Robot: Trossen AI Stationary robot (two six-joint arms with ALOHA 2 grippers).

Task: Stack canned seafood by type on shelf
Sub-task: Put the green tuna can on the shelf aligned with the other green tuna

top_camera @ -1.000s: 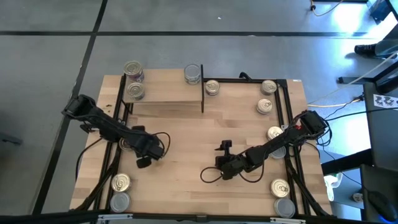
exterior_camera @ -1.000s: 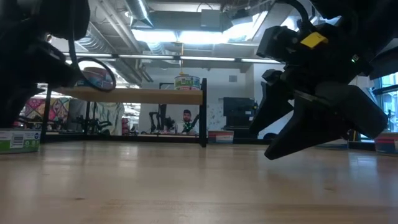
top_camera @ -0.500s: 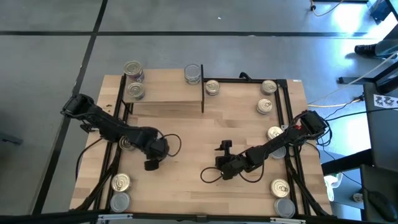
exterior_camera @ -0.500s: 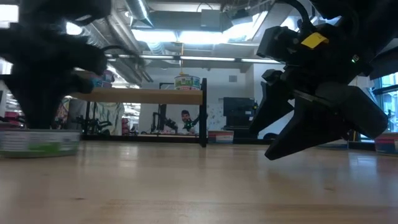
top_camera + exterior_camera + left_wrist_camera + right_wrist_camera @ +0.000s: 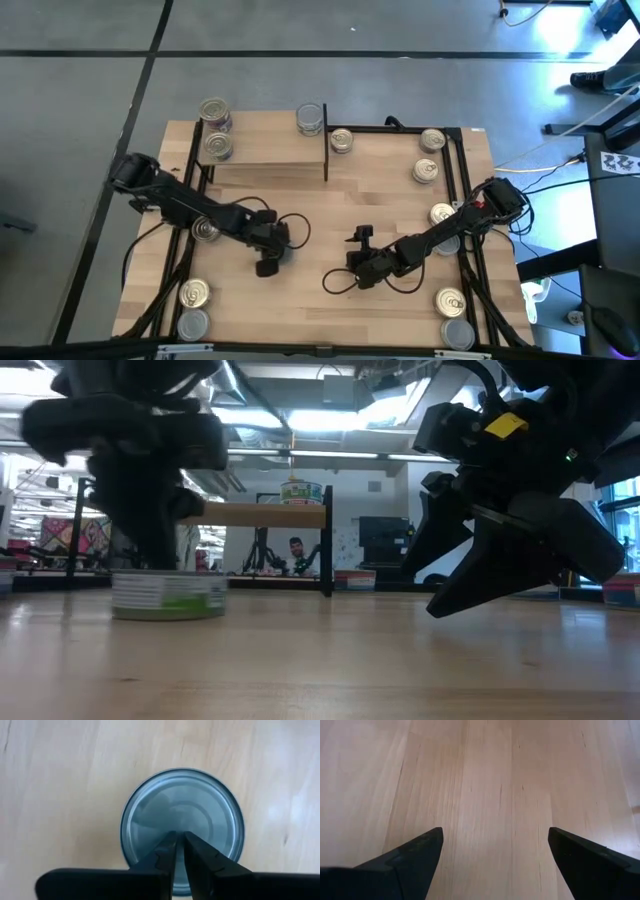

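Light wood planks form the counter (image 5: 330,210), seen from above with both dark arms reaching inward. The left pincer (image 5: 268,255) sits near the counter's middle, directly above a tin (image 5: 182,822) with a plain silver-grey top. In the left wrist view its two fingers (image 5: 160,862) are drawn almost together, with only a narrow slit between them, over the centre of that lid; whether they touch or grip anything on the lid cannot be told. In the low view the same tin (image 5: 168,596), banded green and white, rests flat on the counter beneath the left arm.

The right pincer (image 5: 358,262) waits just right of centre, fingers (image 5: 405,860) spread wide over bare wood, holding nothing.

The shelf (image 5: 265,150) stands at the far left part of the counter. One gold-lidded tin (image 5: 216,146) lies at its left end, another (image 5: 213,110) at the far left corner and a silver-topped one (image 5: 310,119) at the far edge by the shelf's right end. Further tins lie along the counter's right side (image 5: 426,170) and at the near left corner (image 5: 193,293). Another tin (image 5: 206,230) lies partly hidden under the left arm.
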